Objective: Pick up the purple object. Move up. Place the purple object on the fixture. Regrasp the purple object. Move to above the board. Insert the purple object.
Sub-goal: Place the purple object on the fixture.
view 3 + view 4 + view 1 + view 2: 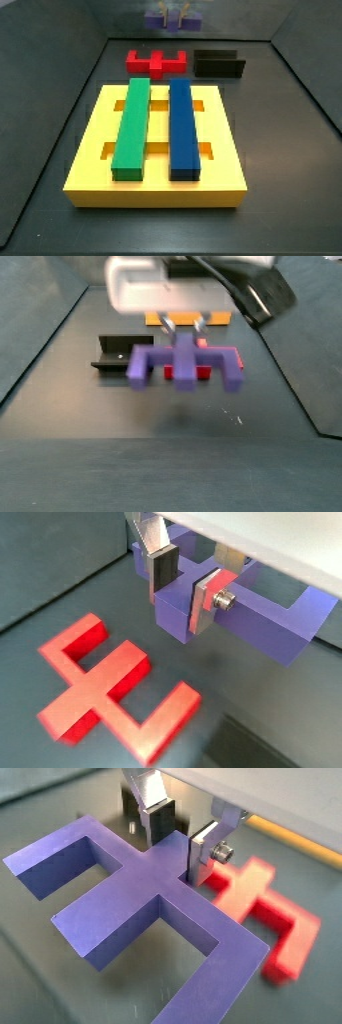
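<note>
My gripper (185, 584) is shut on the purple object (261, 620), a comb-shaped block with several prongs. The silver fingers clamp its middle stem, as both wrist views show (181, 840). The purple object (185, 364) hangs level in the air above the floor, beyond the red piece (187, 374). In a side view it shows small at the far end (175, 18). The dark fixture (221, 64) stands on the floor beside the red piece (158, 62). The yellow board (94, 150) lies nearer, away from the gripper.
The board carries a green bar (131, 125) and a blue bar (183, 128) across its slots. The red comb-shaped piece (114, 687) lies flat on the floor between the board and the gripper. Grey walls enclose the floor.
</note>
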Tool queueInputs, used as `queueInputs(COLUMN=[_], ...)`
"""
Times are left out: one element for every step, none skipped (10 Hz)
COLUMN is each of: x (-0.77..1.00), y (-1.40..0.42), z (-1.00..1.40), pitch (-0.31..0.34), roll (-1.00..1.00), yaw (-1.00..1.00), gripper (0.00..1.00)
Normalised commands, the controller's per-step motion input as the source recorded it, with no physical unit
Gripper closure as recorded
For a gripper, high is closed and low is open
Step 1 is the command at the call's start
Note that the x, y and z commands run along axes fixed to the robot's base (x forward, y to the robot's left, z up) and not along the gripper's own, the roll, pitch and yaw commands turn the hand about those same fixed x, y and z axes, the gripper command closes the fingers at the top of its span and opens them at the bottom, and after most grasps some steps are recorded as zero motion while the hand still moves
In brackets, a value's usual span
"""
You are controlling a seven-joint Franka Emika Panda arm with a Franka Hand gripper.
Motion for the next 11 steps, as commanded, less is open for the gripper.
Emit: queueInputs(x=[0.89,0.88,0.81,0.83,0.89,0.95,0.99,0.91,0.82,0.85,0.86], y=[-0.3,-0.32,-0.32,-0.3,-0.34,-0.35,-0.31,-0.17,-0.06,-0.05,-0.05], z=[0.56,0.53,0.49,0.53,0.5,0.45,0.39,0.16,0.0,-0.01,-0.03], pitch=[0.037,0.0,0.0,0.0,0.029,0.071,0.126,0.091,0.0,0.017,0.083], roll=[-0.69,-0.65,-0.6,-0.72,-0.69,-0.64,-0.67,-0.86,-0.95,-0.94,-0.95], yaw=[-0.13,-0.11,-0.07,-0.12,-0.12,-0.1,-0.09,-0.12,-0.11,-0.09,-0.06], gripper=[1.0,1.0,1.0,1.0,1.0,1.0,1.0,1.0,1.0,1.0,1.0])
